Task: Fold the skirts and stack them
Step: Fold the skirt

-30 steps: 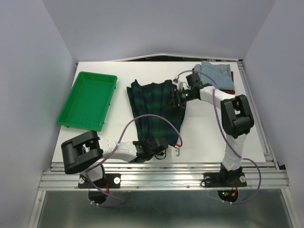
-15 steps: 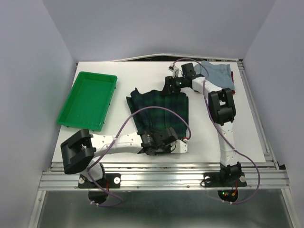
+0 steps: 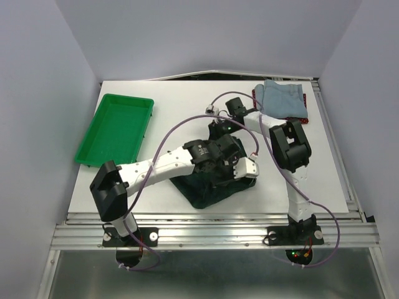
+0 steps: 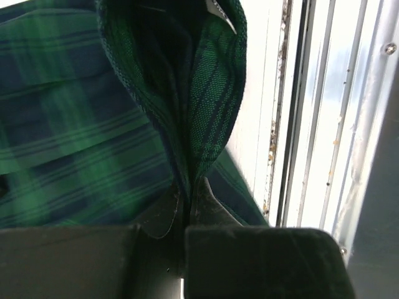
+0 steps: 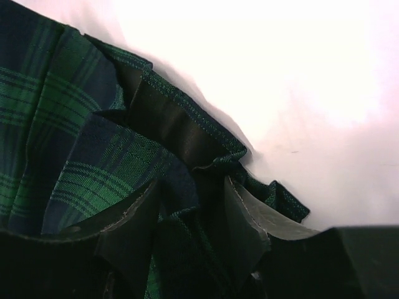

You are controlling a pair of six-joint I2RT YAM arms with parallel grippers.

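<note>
Over mid worktop (image 3: 181, 99), left gripper (image 4: 187, 202) is clamped on the plaid skirt (image 3: 209, 190). Right gripper (image 5: 190, 208) straddles a fold, can't tell if it's pinching.

I work on a white bench (image 3: 168, 99) closed in by plain, pale lilac-grey walls. The left wall (image 3: 37, 93) and right wall (image 3: 374, 75) slant inward to a back wall (image 3: 206, 31) that meets the bench's far edge. A ribbed aluminium rail (image 3: 218, 232) runs along the near edge, and a narrower metal track (image 3: 333, 143) follows the right edge. Below the near rail lies a dull grey surface (image 3: 206, 274). The light is soft and even, though the bench top glares white in my right wrist view.
</note>
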